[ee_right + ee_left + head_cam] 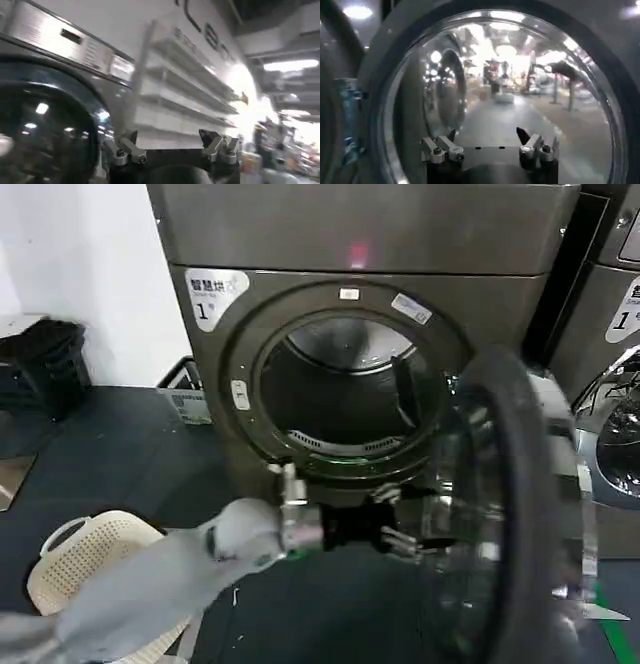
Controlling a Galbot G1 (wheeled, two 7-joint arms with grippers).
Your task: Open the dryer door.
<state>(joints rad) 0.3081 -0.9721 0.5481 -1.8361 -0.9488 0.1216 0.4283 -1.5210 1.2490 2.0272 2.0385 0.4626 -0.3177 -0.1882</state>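
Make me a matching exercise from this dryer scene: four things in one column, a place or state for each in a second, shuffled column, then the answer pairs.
Things
1. dryer door
2. left gripper
3. laundry basket
4. drum opening

Places or states
A. on the floor at the robot's left, perforated and cream
B. swung open toward the right, chrome rim edge-on
C. uncovered, dark inside, ringed by the grey front panel
D. fingers apart, reaching at the inner side of the domed glass

Pairs: 1-B, 2-D, 3-A, 4-C
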